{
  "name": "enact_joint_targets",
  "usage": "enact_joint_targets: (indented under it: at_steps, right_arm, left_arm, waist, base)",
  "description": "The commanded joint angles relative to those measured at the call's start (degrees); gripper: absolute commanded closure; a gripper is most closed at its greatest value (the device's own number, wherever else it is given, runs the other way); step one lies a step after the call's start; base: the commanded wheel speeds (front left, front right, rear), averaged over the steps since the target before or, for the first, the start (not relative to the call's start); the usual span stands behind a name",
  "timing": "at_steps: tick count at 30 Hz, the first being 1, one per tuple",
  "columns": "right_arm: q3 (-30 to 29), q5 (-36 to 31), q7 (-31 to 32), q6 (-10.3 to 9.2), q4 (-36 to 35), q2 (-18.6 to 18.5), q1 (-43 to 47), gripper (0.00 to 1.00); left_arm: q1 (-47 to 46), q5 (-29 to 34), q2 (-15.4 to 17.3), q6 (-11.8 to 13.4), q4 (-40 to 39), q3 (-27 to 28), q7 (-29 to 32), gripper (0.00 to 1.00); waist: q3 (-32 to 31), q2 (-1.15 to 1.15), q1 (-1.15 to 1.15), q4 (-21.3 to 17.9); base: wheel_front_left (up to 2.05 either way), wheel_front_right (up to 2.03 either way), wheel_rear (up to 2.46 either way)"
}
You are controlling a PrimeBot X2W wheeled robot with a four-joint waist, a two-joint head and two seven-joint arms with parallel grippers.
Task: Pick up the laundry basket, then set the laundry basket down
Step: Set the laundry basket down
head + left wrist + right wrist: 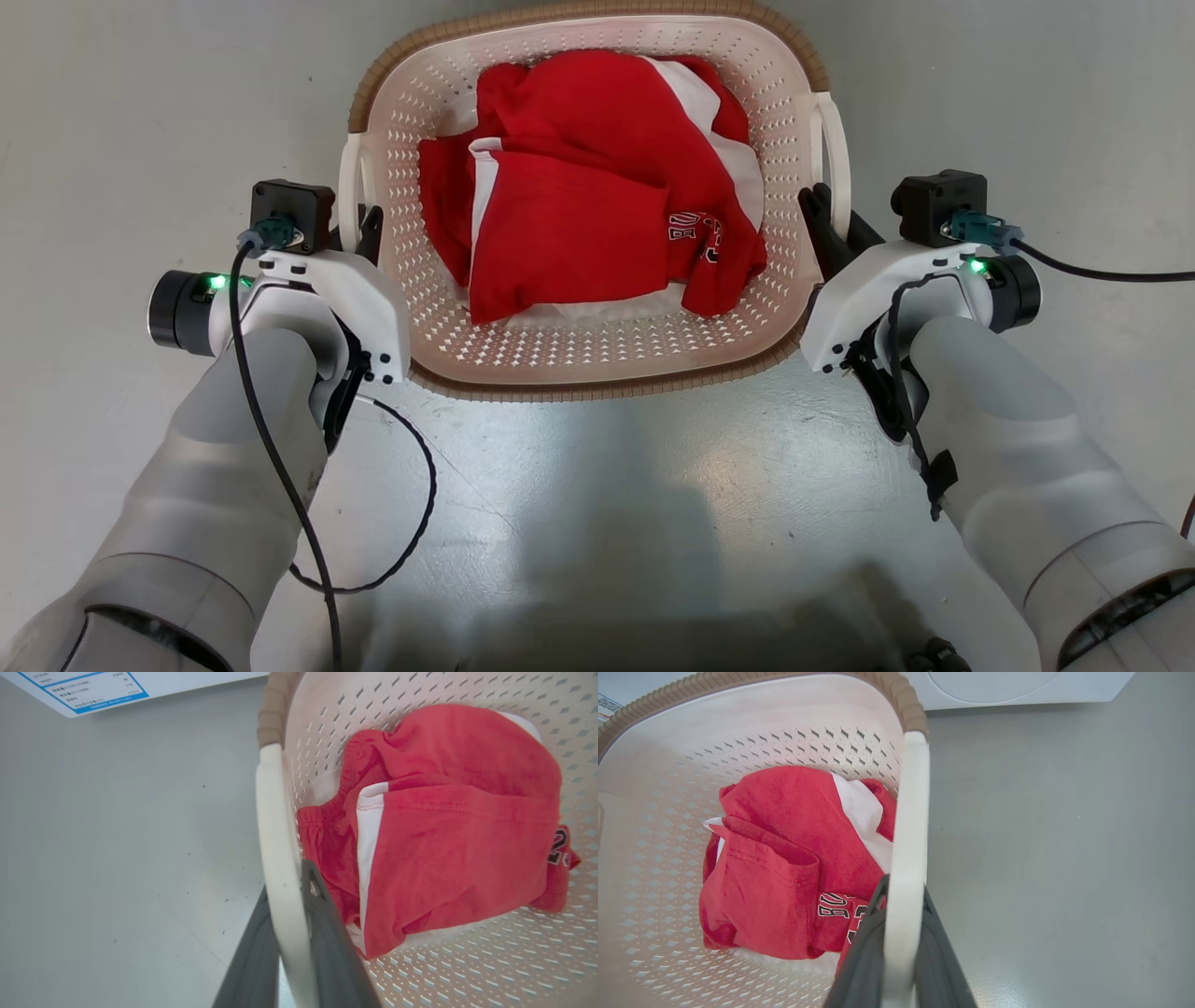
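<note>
Pale forearms (215,448) rise from the lower corners. The left gripper (286,882) pinches the left white handle (275,812) of the laundry basket (597,373) between its two dark fingers. The right gripper (903,891) clamps the right handle (910,812) likewise (each pincer narrow, one finger inside the handle, one outside). The basket lies between the arms over grey floor (597,504) and holds red-and-white clothing (579,205). Whether it touches the floor cannot be told.

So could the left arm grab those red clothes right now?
Probably not: its jaws are shut on the left handle of the laundry basket. The red clothing lies uncovered right beside them, so nothing blocks it, but the left arm would have to let go first.
</note>
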Motion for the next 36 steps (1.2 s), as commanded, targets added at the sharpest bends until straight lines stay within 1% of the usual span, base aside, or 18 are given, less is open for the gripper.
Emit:
enact_joint_targets:
  at_steps: [1, 20, 21, 22, 23, 24, 28, 36]
  right_arm:
    - [0.99, 0.39, -0.80, 0.40, -0.24, 1.14, 2.93, 1.00]
    - [4.59, 5.15, -0.80, 0.40, -0.02, 1.16, 2.29, 1.00]
    - [4.32, 5.17, -0.80, 0.40, 0.19, 1.17, 2.02, 0.99]
    - [4.10, 5.05, -0.80, 0.40, 0.37, 1.17, 1.81, 0.68]
    - [3.97, 4.90, -0.80, 0.40, 0.50, 1.17, 1.68, 0.31]
    - [3.66, 4.55, -0.80, 0.40, 0.74, 1.17, 1.39, 0.00]
    - [2.11, 2.96, -0.80, 0.40, 0.78, 1.17, 0.84, 0.00]
    - [-0.53, 0.79, -0.80, 0.40, -0.09, 1.17, 1.82, 0.00]
  left_arm:
    - [-0.66, 1.17, 1.59, -0.46, 0.07, 0.72, -0.46, 1.00]
    - [-0.63, 2.00, 0.86, -0.91, 1.71, 1.96, -0.46, 1.00]
    - [-0.54, 1.51, 0.68, -0.75, 2.09, 2.37, -0.46, 0.85]
    - [-0.47, 1.13, 0.52, -0.48, 2.42, 2.69, -0.46, 0.54]
    - [-0.28, 0.71, 0.31, -0.13, 2.84, 2.97, 0.16, 0.00]
    - [-0.02, 0.27, 0.03, -0.19, 3.19, 3.15, 1.24, 0.00]
    - [0.17, -0.31, -0.38, 0.19, 3.77, 3.39, 1.53, 0.00]
    - [0.52, -0.78, -0.16, 0.55, 4.37, 3.25, 1.85, 0.00]
  waist:
    - [0.03, 0.00, 0.00, 0.00]
    - [0.70, 0.00, 0.00, -0.30]
    - [0.75, 0.00, 0.00, -0.36]
    - [0.82, 0.00, 0.00, -0.40]
    - [0.88, 0.00, 0.00, -0.42]
    - [0.94, 0.00, 0.00, -0.48]
    - [1.14, 0.00, 0.00, -0.48]
    - [0.03, 0.00, 0.00, -0.55]
  base:
    - [0.00, 0.00, 0.00]
    - [0.00, 0.00, 0.00]
    - [0.00, 0.00, 0.00]
    - [0.00, 0.00, 0.00]
    - [0.00, 0.00, 0.00]
    - [0.00, 0.00, 0.00]
    - [0.00, 0.00, 0.00]
    - [0.00, 0.00, 0.00]
